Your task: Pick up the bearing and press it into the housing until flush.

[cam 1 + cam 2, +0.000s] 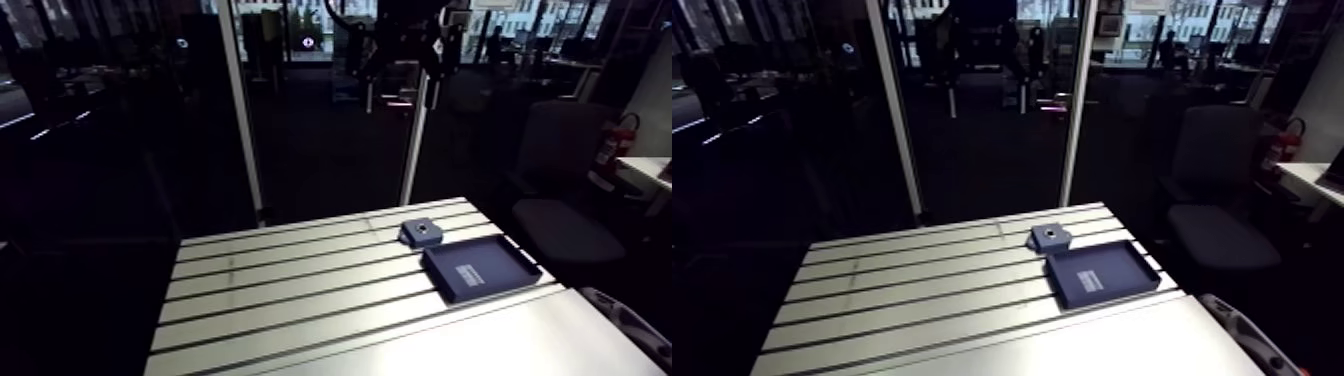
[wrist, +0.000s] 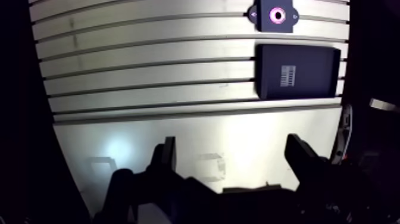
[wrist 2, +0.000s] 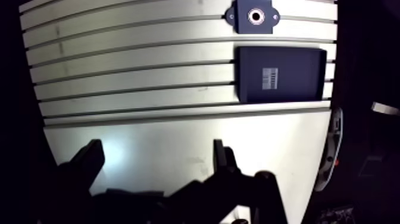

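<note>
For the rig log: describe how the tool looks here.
In the wrist view the tool shows as near-black. It has two thick, blocky fingers with squared tips, rising from a bulkier dark body. No markings or labels can be made out on it, as it is too dark for finer detail. The rest of the arm cannot be clearly made out.
</note>
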